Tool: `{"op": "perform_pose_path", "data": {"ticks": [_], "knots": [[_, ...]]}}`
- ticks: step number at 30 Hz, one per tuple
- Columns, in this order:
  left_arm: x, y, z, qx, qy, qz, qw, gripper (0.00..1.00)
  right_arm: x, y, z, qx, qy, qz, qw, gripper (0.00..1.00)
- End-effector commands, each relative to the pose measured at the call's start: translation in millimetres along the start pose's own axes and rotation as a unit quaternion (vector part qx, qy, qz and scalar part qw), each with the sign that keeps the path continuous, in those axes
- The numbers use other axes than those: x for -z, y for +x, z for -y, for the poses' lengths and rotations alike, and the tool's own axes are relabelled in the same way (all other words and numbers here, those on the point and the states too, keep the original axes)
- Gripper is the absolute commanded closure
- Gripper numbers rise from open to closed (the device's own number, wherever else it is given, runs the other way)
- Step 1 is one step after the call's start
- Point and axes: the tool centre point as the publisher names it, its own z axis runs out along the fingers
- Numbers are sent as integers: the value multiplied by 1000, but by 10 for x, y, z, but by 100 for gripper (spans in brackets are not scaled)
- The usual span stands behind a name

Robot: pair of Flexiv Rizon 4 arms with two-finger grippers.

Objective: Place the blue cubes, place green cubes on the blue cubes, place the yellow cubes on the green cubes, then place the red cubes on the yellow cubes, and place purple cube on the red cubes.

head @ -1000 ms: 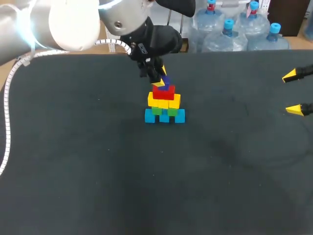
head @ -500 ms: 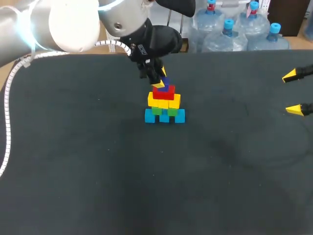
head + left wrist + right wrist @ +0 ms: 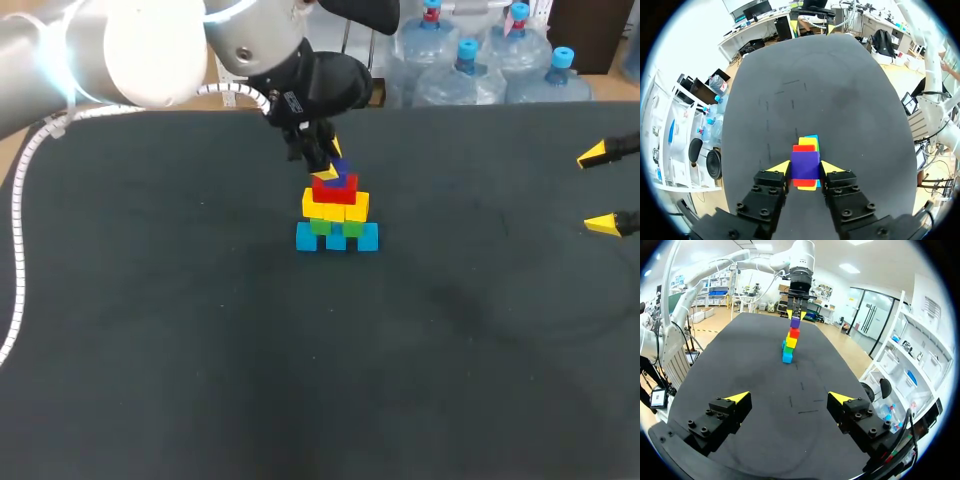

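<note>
A small pyramid of cubes stands on the black table: blue cubes [image 3: 337, 238] at the base, green cubes [image 3: 335, 226] on them, then yellow cubes [image 3: 335, 206] and red cubes [image 3: 334, 187]. My left gripper [image 3: 331, 167] comes down from above and is shut on the purple cube [image 3: 805, 165], which rests at the very top over the red cubes [image 3: 803, 148]. The right wrist view shows the same stack side-on, purple cube [image 3: 795, 321] uppermost. Far off at the table's right side, my right gripper [image 3: 598, 190] stands open and holds nothing.
The table [image 3: 200, 350] is a dark mat with no other loose objects on it. The left arm's white body and cable [image 3: 20, 200] hang over the back left part.
</note>
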Motion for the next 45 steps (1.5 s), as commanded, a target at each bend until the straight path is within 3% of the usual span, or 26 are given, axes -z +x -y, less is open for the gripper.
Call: {"op": "perform_pose_path", "data": {"ticks": [1,11,25,45], "knots": [[-6,3,-35,-1,3,-1,1000,89,-11,4,4,1,0,1,1000,0],[-4,18,-44,-3,4,-2,1000,75,-11,4,4,1,0,1,1000,0],[-14,8,-61,-5,6,-1,1000,73,-11,4,4,1,0,1,1000,0],[-27,21,-65,-3,9,-1,1000,56,-11,4,4,1,0,1,1000,0]]}}
